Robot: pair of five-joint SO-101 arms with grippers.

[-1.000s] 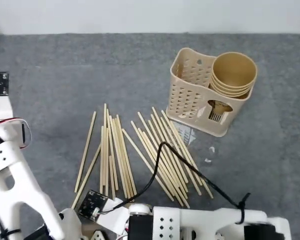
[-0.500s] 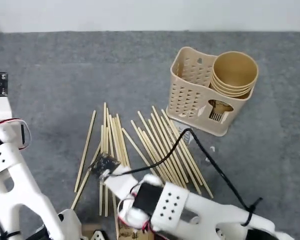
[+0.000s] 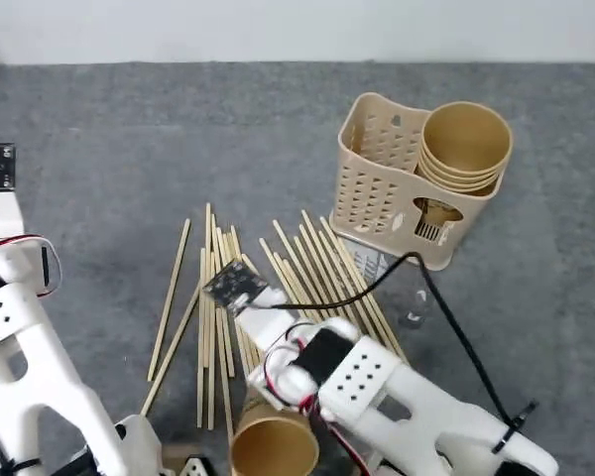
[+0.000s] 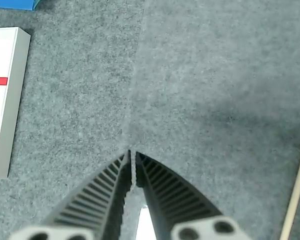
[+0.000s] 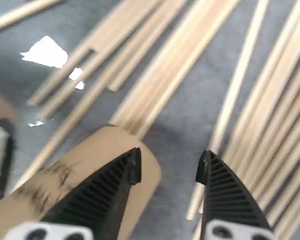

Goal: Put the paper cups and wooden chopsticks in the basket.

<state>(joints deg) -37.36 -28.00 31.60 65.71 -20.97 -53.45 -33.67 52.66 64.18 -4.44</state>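
At the left edge of the high view stands the white left arm (image 3: 20,347), near the front of the grey carpet-like table cover (image 3: 129,149). Its wrist view shows the left gripper (image 4: 133,160) with its two black ribbed fingers pressed together on nothing, hanging over bare grey cover, a flat white box with a red stripe (image 4: 5,100) lying off to one side. Toward the middle of the table the pale wooden chopsticks (image 3: 218,297) lie loose on the cover in two rough fans, one beside the other, many of them touching or overlapping. The white right arm (image 3: 377,392) reaches in from the front edge across the near ends of these sticks. At the front edge, just beside that arm, is a single brown paper cup (image 3: 273,448), its open mouth facing the camera. In the right wrist view the right gripper (image 5: 170,162) is partly open: one finger overlaps the side of this cup, the gap between the fingers lies over cover and chopsticks, and whether the finger touches the cup cannot be told. To the right at the back, a beige perforated plastic basket (image 3: 377,188) stands upright, a stack of brown paper cups (image 3: 464,144) nested in its right-hand compartment.
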